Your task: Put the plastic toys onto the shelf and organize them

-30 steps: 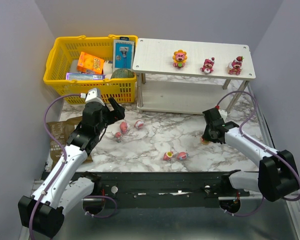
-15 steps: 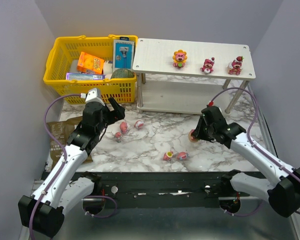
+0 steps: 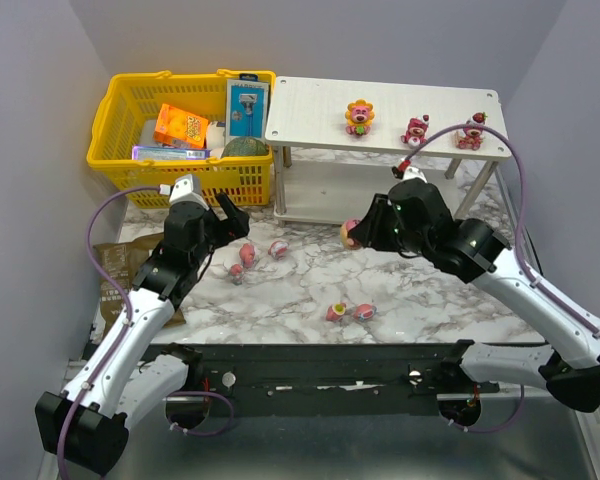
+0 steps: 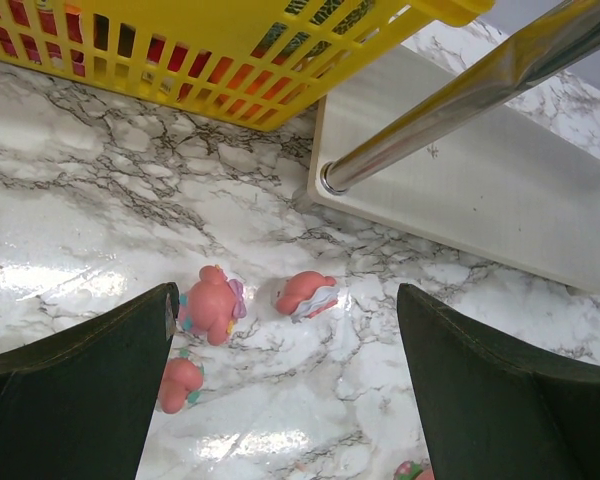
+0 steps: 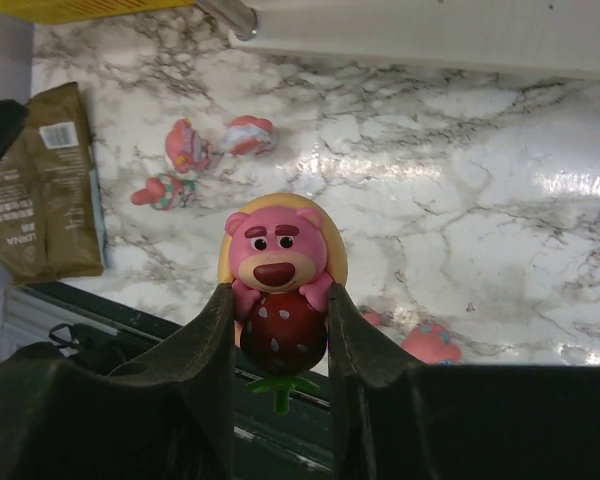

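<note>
My right gripper [image 3: 358, 233] is shut on a pink bear toy hugging a dark red strawberry [image 5: 278, 290] and holds it in the air in front of the white shelf [image 3: 310, 110]. Three toys stand on the shelf's top: a yellow-petalled one [image 3: 359, 117] and two pink bears [image 3: 415, 131] [image 3: 470, 131]. My left gripper [image 3: 228, 225] is open and empty, well above three pink toys [image 4: 212, 306] [image 4: 306, 293] [image 4: 180, 383] lying on the marble. Two more toys [image 3: 336, 312] [image 3: 364, 312] lie near the front edge.
A yellow mesh basket [image 3: 115, 112] with an orange box [image 3: 181, 126] and other packaged goods stands left of the shelf. A brown packet [image 3: 112, 268] lies at the left edge. The shelf's silver leg [image 4: 460, 100] is close ahead of the left gripper.
My right gripper has lifted the strawberry bear off the marble at the right and carried it left and up, toward the shelf front. The left arm has not moved.
</note>
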Robot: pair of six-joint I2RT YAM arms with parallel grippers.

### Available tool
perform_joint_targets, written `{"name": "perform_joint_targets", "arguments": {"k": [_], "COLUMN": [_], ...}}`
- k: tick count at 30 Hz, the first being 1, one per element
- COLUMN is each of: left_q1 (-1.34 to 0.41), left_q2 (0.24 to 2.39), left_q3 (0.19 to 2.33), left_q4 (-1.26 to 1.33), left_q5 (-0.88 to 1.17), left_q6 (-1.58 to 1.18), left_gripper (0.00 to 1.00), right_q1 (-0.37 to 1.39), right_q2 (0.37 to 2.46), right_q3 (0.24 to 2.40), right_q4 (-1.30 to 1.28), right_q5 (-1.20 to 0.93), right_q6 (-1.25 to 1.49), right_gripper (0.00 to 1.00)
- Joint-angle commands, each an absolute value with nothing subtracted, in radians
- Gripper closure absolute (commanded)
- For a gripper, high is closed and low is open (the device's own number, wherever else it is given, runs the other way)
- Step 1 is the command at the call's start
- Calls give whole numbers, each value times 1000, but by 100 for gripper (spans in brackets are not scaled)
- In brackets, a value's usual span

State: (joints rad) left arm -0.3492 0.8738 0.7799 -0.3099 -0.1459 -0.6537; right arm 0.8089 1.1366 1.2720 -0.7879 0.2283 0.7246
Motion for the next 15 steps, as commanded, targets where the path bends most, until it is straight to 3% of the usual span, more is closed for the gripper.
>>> {"name": "perform_joint_targets", "arguments": {"k": [1,15], "left_q1": [-350,-351], "left_q2": [871,871], "left_q3": [828,885], "left_q4": [-336,-376], "left_q5": [-183,-227], "left_q6": [-634,-594], "left_gripper": [1,1], "right_q1": [848,851], "right_q2": [1210,1670], "right_q3": [1466,2184], "right_q4": [-812,-865], "right_q5": [293,451], "right_q6": [672,434], "right_gripper": [99,99]}}
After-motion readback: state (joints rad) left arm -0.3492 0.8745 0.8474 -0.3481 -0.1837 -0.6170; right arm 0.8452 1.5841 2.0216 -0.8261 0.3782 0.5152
